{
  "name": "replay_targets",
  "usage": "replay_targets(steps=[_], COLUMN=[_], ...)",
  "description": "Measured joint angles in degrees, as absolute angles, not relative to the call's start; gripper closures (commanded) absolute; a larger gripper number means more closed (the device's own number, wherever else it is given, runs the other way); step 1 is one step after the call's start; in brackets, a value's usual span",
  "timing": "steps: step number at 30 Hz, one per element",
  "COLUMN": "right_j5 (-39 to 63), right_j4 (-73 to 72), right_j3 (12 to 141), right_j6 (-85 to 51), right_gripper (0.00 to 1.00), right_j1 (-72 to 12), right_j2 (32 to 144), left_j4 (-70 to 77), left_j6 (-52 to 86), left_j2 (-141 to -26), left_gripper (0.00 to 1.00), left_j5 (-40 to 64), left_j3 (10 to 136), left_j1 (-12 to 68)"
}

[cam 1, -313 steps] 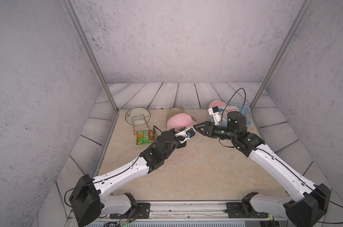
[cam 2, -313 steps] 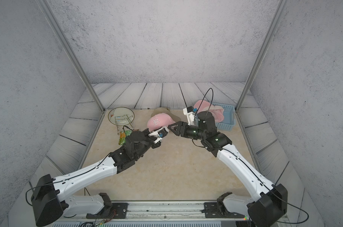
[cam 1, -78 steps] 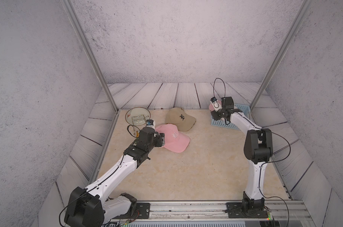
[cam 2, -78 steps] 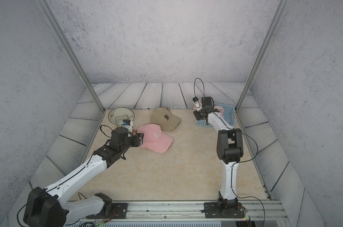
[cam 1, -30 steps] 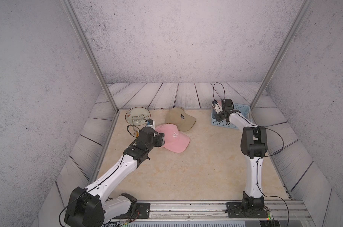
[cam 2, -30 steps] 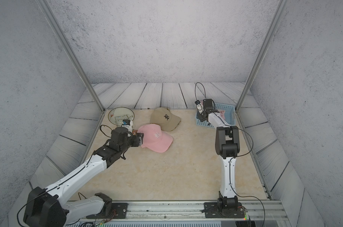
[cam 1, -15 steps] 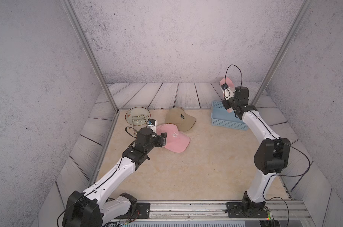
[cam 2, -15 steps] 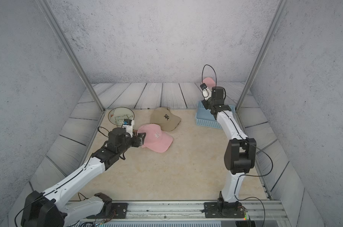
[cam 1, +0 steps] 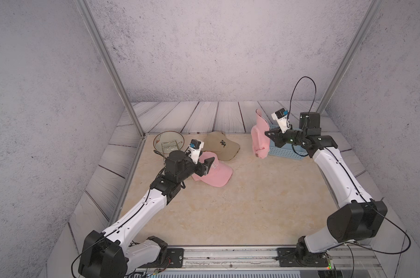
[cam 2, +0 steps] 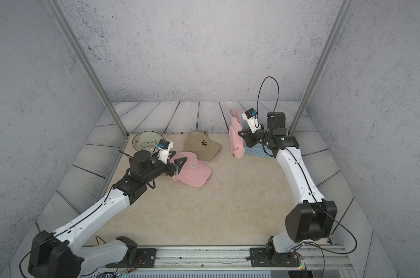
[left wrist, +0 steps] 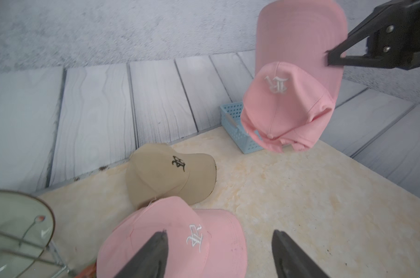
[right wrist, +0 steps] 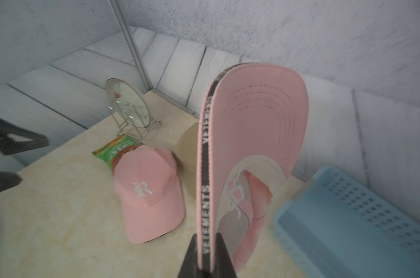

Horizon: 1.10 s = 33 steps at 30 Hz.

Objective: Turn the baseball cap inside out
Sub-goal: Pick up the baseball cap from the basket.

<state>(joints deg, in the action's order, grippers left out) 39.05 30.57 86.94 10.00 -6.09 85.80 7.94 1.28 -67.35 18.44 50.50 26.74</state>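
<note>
1. Beige marbled tabletop (cam 1: 228, 204) fills the near ground, framed by grey plank-patterned boards.
2. Nearest, the left gripper (cam 1: 207, 164) hovers well above the rear of a flat-lying pink fabric baseball cap (cam 1: 216, 173) with a white embroidered letter. Its black fingers (left wrist: 156, 250) stand wide apart, holding nothing.
3. A green snack packet (right wrist: 115, 149) lies just beside that cap, partly under its rear edge.
4. Just behind rests a tan fabric baseball cap (cam 1: 219, 145) with a black emblem. Whether the two caps touch cannot be told.
5. To the robot's left of it, a round glass plate (cam 1: 168, 142) stands upright in a wire rack.
6. Farther back on the right, the right gripper (cam 1: 266, 133) is pinched tight on the brim edge of a hanging pink baseball cap (cam 1: 259, 139). The cap is clear of the table, brim upward and crown dangling, with its white letter facing outward.
7. A light-blue perforated plastic basket (cam 1: 283, 151) sits just behind the hanging cap.
8. Grey textured walls close the back.
</note>
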Motion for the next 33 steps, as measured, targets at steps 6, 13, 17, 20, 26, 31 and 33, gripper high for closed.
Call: replay_targets(steps=[6,13,17,20,26,31,33], right_j5=[49.5,55.1,56.6,57.5,57.5,57.1,55.4], right_j4=[38.7,45.5,47.9,49.4,50.7,52.3,52.9], right_j3=[74.7,72.4,72.5,72.8,72.9,73.2,73.2], right_j6=[7.2,9.1,11.0,12.3,13.0,13.1,13.0], right_gripper=[1.00,1.00,1.00,1.00,1.00,1.00,1.00], right_j1=[-7.9,-14.4,-18.1,-20.2,-21.3,-21.8,-22.2], right_j2=[79.0,76.8,75.3,75.2,75.2,75.2,75.2], left_j4=[2.3,-10.5,-19.8,-27.0,-45.3,-55.2,-57.6], left_j6=[-14.7,-32.9,-40.6,-45.2,-55.6,-61.1,-62.2], left_j2=[-72.2,-79.7,-86.7,-90.6,-96.9,-100.3,-100.9], left_gripper=[0.14,0.11,0.11,0.11,0.19,0.71,1.00], left_j5=[28.9,42.1,48.4,52.3,58.8,60.9,62.1], left_j3=[61.9,75.3,83.6,87.5,95.0,96.9,97.1], left_j1=[27.8,29.0,29.1,29.1,30.9,33.3,33.3])
